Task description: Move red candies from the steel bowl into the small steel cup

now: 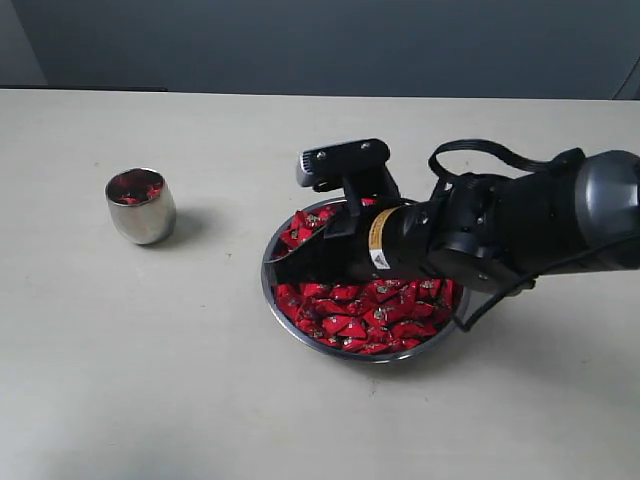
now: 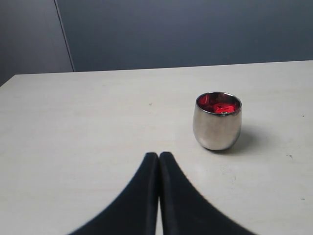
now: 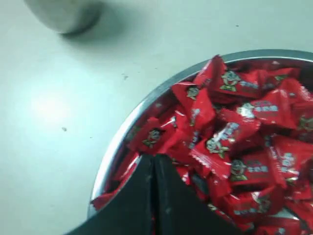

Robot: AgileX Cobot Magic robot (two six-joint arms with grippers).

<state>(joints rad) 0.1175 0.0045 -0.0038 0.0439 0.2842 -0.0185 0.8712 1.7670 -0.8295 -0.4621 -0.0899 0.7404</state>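
Where pale table (image 1: 150, 380) meets grey-blue wall (image 1: 300, 40), the left gripper (image 2: 159, 156) and right gripper (image 3: 154, 160) are both closed.

Pale table (image 1: 100, 380): steel bowl (image 1: 372, 357) near middle, small steel cup (image 1: 141, 208) left.

A pale cream surface (image 1: 120, 380) with a few tiny dark specks on it, and a dull blue-grey wall (image 1: 320, 40) past its far edge.
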